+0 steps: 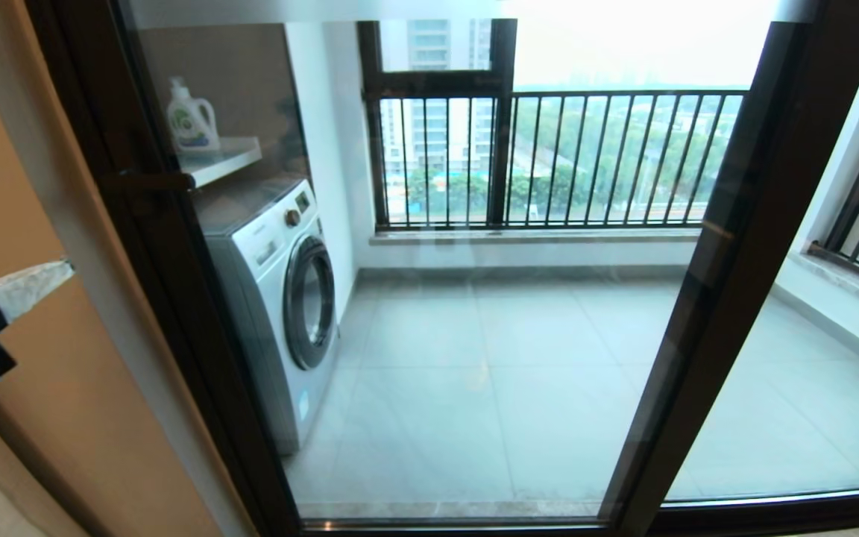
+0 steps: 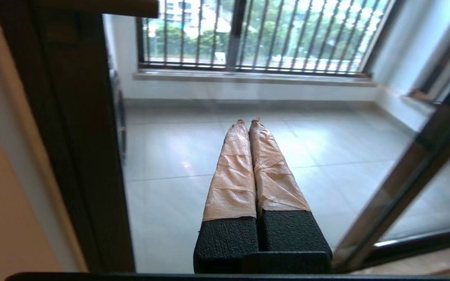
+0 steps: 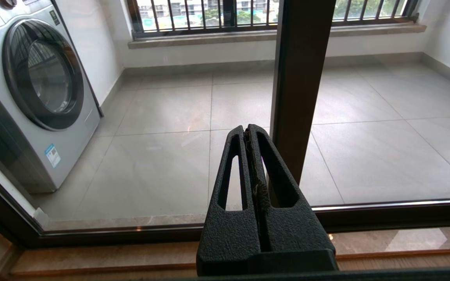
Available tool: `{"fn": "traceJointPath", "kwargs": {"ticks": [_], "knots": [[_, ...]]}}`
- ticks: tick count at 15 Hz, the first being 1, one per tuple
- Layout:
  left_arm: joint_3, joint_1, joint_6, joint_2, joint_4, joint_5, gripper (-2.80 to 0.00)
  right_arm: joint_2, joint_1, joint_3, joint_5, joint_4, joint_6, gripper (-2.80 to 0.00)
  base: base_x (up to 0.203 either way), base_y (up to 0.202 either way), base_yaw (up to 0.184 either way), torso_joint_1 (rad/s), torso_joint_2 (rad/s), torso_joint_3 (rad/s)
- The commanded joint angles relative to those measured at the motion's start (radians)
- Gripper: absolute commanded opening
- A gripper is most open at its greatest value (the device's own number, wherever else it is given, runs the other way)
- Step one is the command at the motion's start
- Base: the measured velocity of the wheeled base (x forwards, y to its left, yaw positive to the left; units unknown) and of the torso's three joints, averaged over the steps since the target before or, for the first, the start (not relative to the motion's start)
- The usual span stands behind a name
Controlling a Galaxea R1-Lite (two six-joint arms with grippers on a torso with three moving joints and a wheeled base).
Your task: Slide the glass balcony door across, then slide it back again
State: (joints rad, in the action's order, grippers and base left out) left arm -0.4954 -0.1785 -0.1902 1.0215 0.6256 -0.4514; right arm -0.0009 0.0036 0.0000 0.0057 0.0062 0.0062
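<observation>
The glass balcony door (image 1: 474, 335) fills the head view, its dark left upright (image 1: 176, 298) standing against the beige jamb. A short dark bar handle (image 1: 155, 181) sticks out of that upright. My left gripper (image 1: 64, 267), its fingers wrapped in pale tape, hangs shut and empty at the far left, below the handle and apart from the frame. In the left wrist view the left gripper (image 2: 248, 121) points at the glass, with the handle (image 2: 100, 8) above it. My right gripper (image 3: 248, 130) is shut and empty, close to the door's right upright (image 3: 299, 78).
Behind the glass stand a white washing machine (image 1: 280, 298), a detergent bottle (image 1: 191, 119) on a shelf, and a window with black railing bars (image 1: 549, 156). A matching glass panel (image 1: 810, 388) sits at right. The floor track (image 3: 385, 212) runs below.
</observation>
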Motion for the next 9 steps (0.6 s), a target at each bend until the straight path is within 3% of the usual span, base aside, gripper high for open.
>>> {"fn": "traceJointPath", "kwargs": {"ticks": [1,5,7,9], "knots": [[-0.014,-0.001,-0.03,-0.334,-0.24,-0.043,-2.8,0.001,0.001,0.0,0.0,0.0,0.0,-2.8,0.0,0.0,0.0,0.0,0.0,0.0],[-0.089,0.022,-0.06,-0.598,-0.597,-0.232,-2.8,0.001,-0.001,0.0,0.0,0.0,0.0,-2.8,0.0,0.0,0.0,0.0,0.0,0.0],[-0.115,0.116,-0.062,-0.644,-0.694,-0.254,-2.8,0.001,0.0,0.0,0.0,0.001,0.0,-2.8,0.0,0.0,0.0,0.0,0.0,0.0],[-0.188,0.218,-0.053,-0.672,-0.809,-0.232,-2.8,0.001,0.001,0.0,0.0,0.0,0.0,-2.8,0.0,0.0,0.0,0.0,0.0,0.0]]}}
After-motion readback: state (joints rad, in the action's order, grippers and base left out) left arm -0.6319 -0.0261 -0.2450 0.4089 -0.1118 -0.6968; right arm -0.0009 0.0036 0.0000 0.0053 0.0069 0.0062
